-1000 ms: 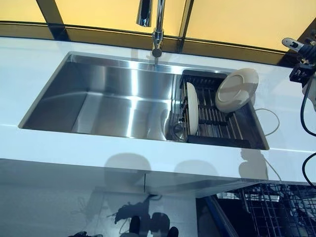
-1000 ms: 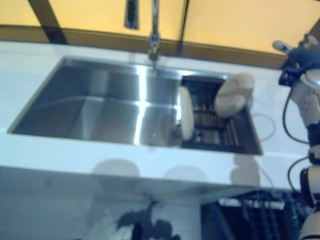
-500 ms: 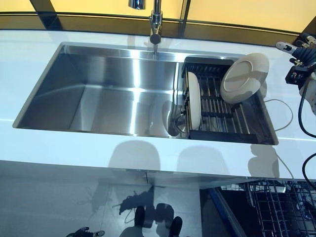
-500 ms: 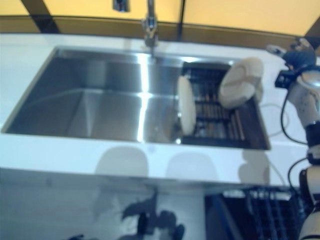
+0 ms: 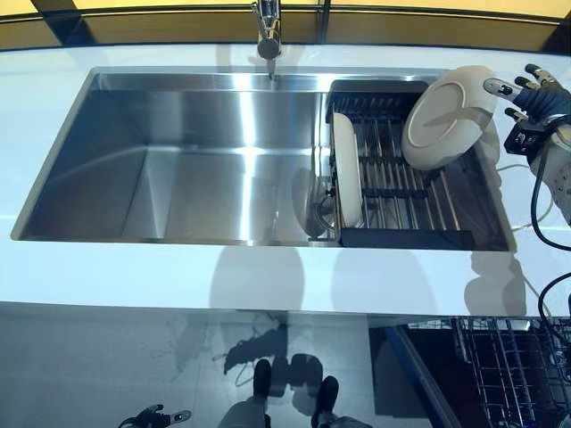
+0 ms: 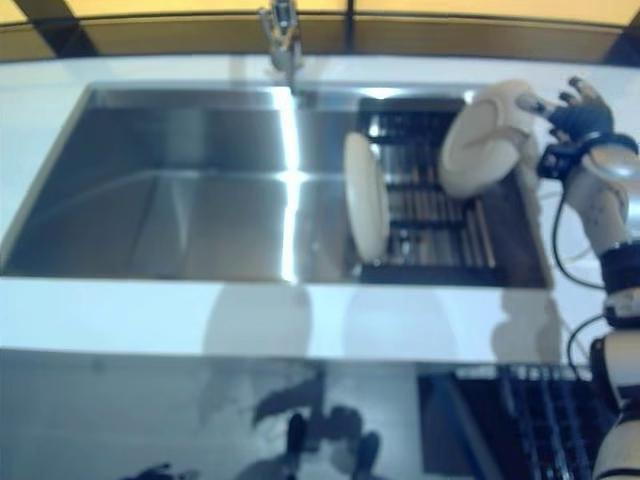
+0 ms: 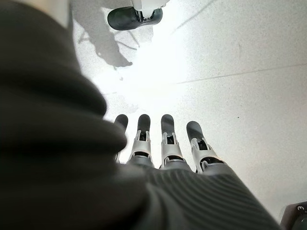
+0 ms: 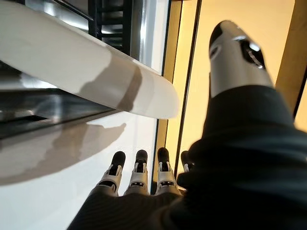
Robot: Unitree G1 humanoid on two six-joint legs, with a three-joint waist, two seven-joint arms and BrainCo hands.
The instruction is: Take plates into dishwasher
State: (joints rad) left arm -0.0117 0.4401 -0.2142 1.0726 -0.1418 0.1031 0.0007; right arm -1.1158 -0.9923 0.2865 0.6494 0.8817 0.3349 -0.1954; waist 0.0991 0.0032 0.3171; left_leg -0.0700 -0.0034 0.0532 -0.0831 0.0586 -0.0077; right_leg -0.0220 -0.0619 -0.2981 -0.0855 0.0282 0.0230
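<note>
Two cream plates stand in a black dish rack (image 5: pixel 393 234) at the right end of the steel sink (image 5: pixel 178 160). One plate (image 5: pixel 346 181) stands on edge at the rack's left side. The other plate (image 5: pixel 449 116) leans at the rack's far right corner and shows as a pale rim (image 8: pixel 96 72) in the right wrist view. My right hand (image 5: pixel 528 94) hovers just right of that leaning plate, fingers spread open, not holding it. My left hand (image 7: pixel 163 143) hangs low over the floor, fingers straight, empty. The dishwasher's wire rack (image 5: pixel 517 374) shows below the counter at the lower right.
A tap (image 5: pixel 268 27) stands behind the sink. The white counter (image 5: pixel 268 276) runs along the front, with a thin white cord (image 5: pixel 517 227) on it right of the rack. My own foot (image 7: pixel 134 17) shows on the floor in the left wrist view.
The camera has tilted down and nearer, shifting the whole scene. My right hand has moved in toward the leaning plate's right edge. The plates have not moved.
</note>
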